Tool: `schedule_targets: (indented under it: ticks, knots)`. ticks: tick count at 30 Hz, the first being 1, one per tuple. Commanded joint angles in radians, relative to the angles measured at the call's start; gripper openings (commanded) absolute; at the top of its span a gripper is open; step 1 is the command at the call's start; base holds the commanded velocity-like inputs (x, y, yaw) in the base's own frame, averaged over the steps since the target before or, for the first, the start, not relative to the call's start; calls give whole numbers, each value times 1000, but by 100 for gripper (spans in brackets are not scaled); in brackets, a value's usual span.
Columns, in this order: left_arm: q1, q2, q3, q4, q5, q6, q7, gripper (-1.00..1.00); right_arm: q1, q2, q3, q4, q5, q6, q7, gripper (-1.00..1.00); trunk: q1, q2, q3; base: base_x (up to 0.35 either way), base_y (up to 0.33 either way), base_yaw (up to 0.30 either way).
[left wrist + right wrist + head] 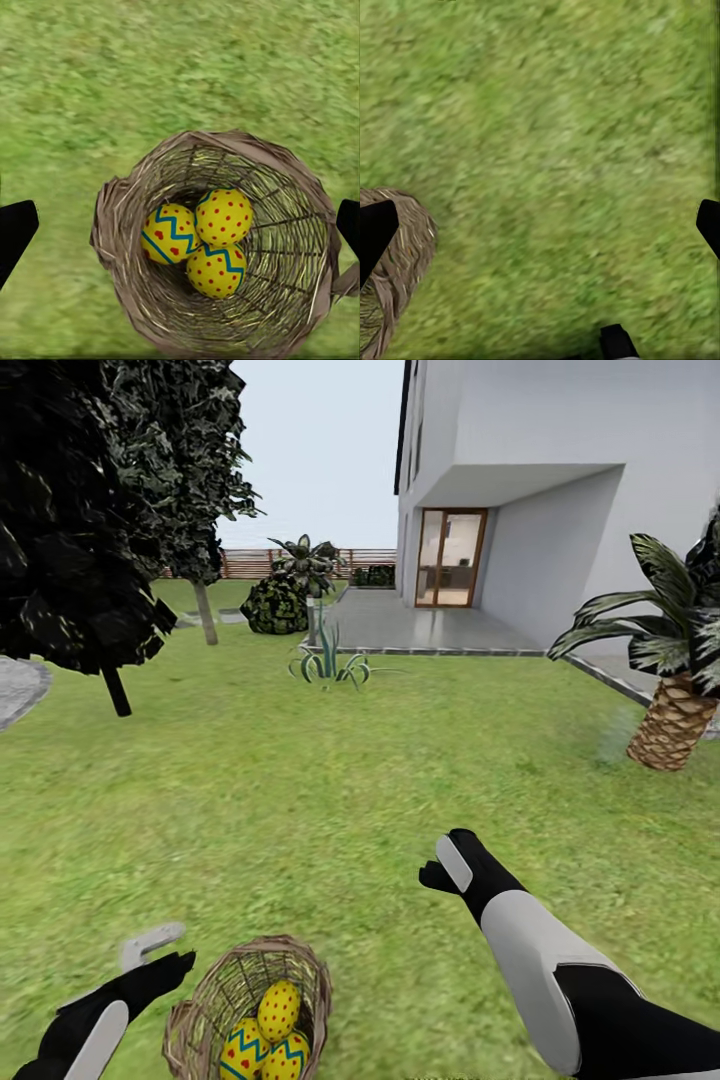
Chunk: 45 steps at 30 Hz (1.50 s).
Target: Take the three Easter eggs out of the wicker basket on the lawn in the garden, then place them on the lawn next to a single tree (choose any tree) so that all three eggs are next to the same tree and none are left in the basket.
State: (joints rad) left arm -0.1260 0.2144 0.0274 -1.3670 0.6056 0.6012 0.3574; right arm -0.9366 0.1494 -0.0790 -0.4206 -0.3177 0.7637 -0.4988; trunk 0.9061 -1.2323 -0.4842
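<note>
Yellow, red-dotted and partly banded with blue zigzags, the three Easter eggs lie clustered and touching at the bottom of the brown woven wicker basket, which stands upright on the mottled green lawn just in front of the robot. None has been lifted out yet. They look smooth, hard and rounded, so I judge them light but slippery: a pinch off-centre would likely squirt one sideways. The best hold seems to be across the widest part of the topmost egg, with the fingers coming straight down through the round rim; the springy, open weave leaves little room beside the eggs, and a finger could snag a strand or tip the light basket.

The left gripper hovers just beside the basket, its dark fingertips set wide apart with the basket between them in the left wrist view. The right gripper hangs over bare grass on the basket's other side, its jaws also spread wide and empty.

Farther off, a pale grey-beige leaning trunk under dark blocky foliage, the tree, stands well apart from the basket; a scaly palm, a paved patio and a white house lie beyond.
</note>
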Motion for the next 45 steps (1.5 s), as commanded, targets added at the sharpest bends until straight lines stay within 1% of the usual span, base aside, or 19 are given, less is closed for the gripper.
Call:
schedule_targets:
  ticks: [1,4,9,11,14,17,18,21,22,25,28,32,35,36,37,38,41,42,45]
  knots:
    - [-1,0,-2,6,10,0,11,100,-1,1,-5,-1,-9,0,-9,100,0,-1,-1,0,0,-216]
    - [-2,-10,-5,35,10,-16,15,100,-1,0,-5,-1,-9,0,-8,100,0,-1,-1,0,0,-177]
    - [-3,-46,-8,85,8,-31,18,100,0,0,-5,0,-9,0,-8,100,0,-1,-1,0,0,-84]
    - [-7,-67,-9,100,9,-32,19,100,-1,0,-5,0,-9,0,-8,100,0,-1,-1,0,0,-29]
    - [-36,-91,-10,128,10,-27,20,100,-1,1,-5,0,-9,0,-7,100,0,-1,-2,0,0,-17]
    - [-95,-108,-10,196,11,-21,19,100,-1,2,-4,1,-9,0,-7,100,0,-1,-2,0,0,-9]
    - [-142,-115,-10,271,11,-19,14,100,0,2,-4,1,-9,0,-7,100,0,-1,-2,0,0,-4]
    - [-216,-120,-10,401,12,-22,7,100,-1,2,-4,1,-9,0,-7,100,0,-1,-2,0,0,-3]
    - [-261,-122,-10,477,11,-25,3,100,-1,2,-4,1,-9,0,-7,100,0,-1,-2,0,0,-1]
    - [-323,-125,-10,568,9,-29,0,100,0,3,-3,1,-9,0,-7,100,0,-1,-2,0,0,0]
    - [-352,-128,-10,602,9,-31,2,100,0,3,-3,2,-9,0,-7,100,0,-1,-2,0,0,0]
    - [-410,-126,-9,631,14,-24,8,100,-1,3,-3,2,-9,0,-7,100,0,-1,-2,0,0,0]
    - [-472,-120,-6,665,17,-20,10,100,-1,3,-4,2,-9,0,-6,100,0,-1,-2,0,0,0]
    - [-511,-117,-4,697,17,-18,12,100,-1,3,-4,2,-9,0,-6,100,0,-1,-2,0,0,0]
    - [-529,-116,-3,719,18,-18,12,100,-1,3,-4,2,-9,0,-6,100,0,-1,-2,0,0,0]
    - [-558,-115,-2,773,18,-21,12,100,-1,3,-4,2,-9,0,-6,100,0,-1,-2,0,0,0]
    - [-590,-114,2,854,21,-37,13,100,-1,3,-3,2,-9,0,-7,100,0,-1,-2,0,0,0]
    - [-611,-114,4,898,21,-57,14,100,0,4,-3,3,-9,0,-7,100,0,-1,-2,0,0,0]
    - [-641,-113,6,964,22,-89,14,100,0,4,-2,2,-9,0,-7,100,0,-1,-2,0,0,0]
